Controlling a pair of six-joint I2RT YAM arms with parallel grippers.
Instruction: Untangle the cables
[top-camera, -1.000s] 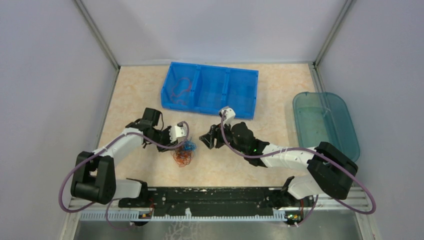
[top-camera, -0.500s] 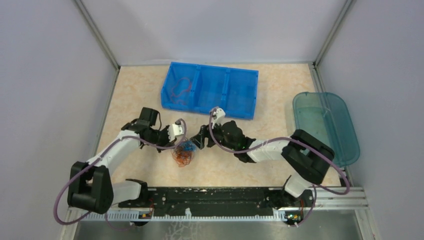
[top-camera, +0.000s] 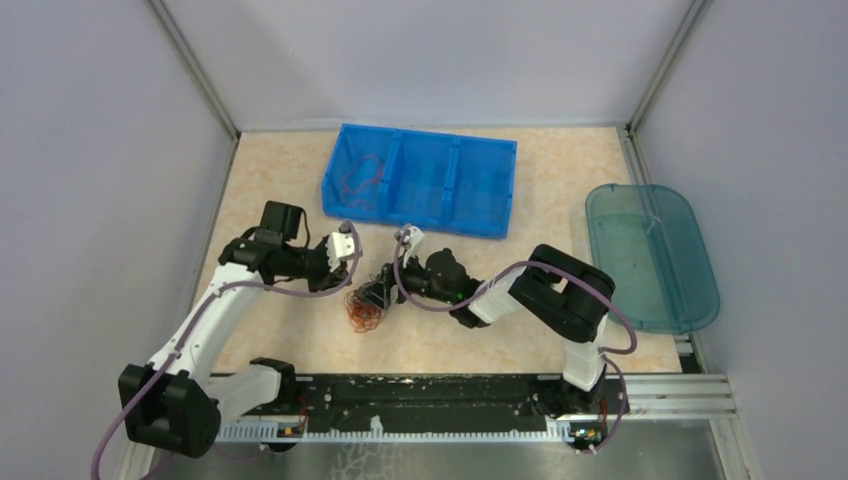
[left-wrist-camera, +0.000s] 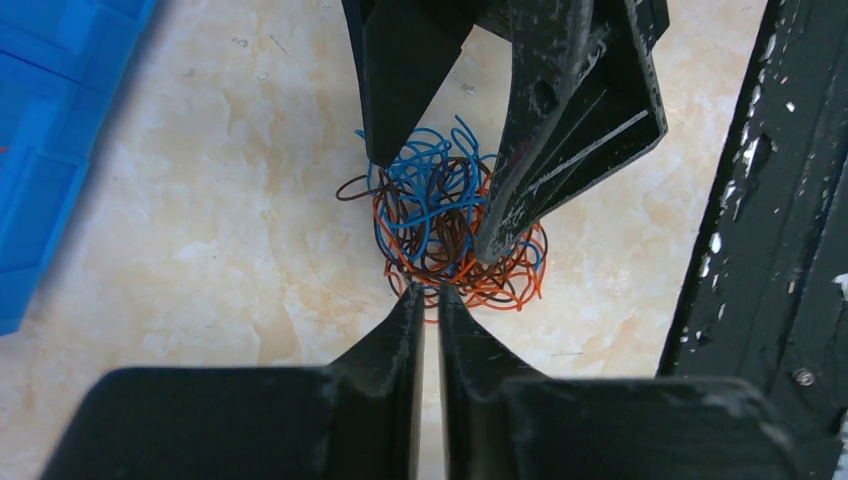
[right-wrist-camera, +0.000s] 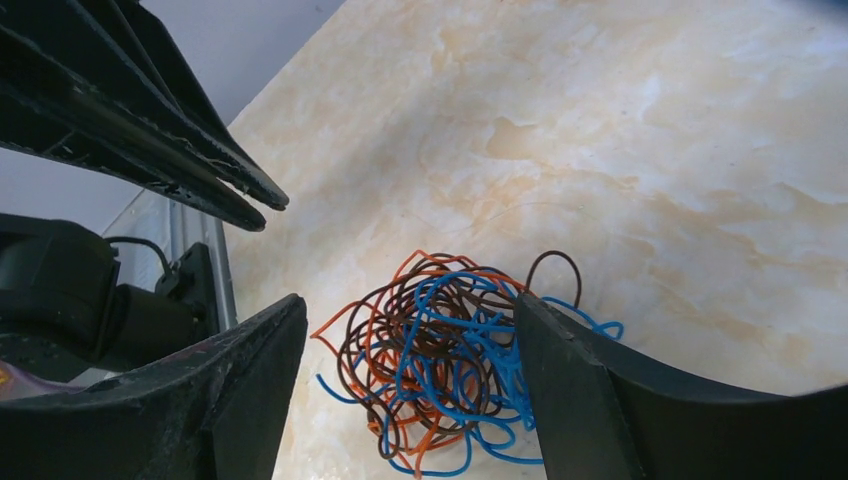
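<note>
**A:** What is the right claw (right-wrist-camera: 408, 305) doing?

**B:** It is standing wide open. Its two fingers are straddling the cables (right-wrist-camera: 440, 365), one on each side of the clump, and neither is pinching a strand.

**A:** And the left claw (left-wrist-camera: 427, 293)?

**B:** It is sitting pinched shut, with its tips high above the clump. I am not seeing any strand caught between them. From the right wrist view it is hanging well above and beside the wires with nothing in it.

**A:** Where is the clump lying?

**B:** On the desk (right-wrist-camera: 650, 150), between the two claws. The orange, blue and dark brown loops are all curling through one another in a single ball. Well apart from it, the blue bin (top-camera: 480, 180) is holding one loose wire (top-camera: 360, 178) in its left compartment.

**A:** So which step is this?

**B:** I am reading it as the start of freeing a further wire, with the right claw lining up its grab.

**A:** What is the next move calling for?

**B:** Probably closing the right claw on the clump to anchor it. The left claw would then need to open, take a single colour near a free end, and draw it out slowly so the loops are not tightening.
</note>
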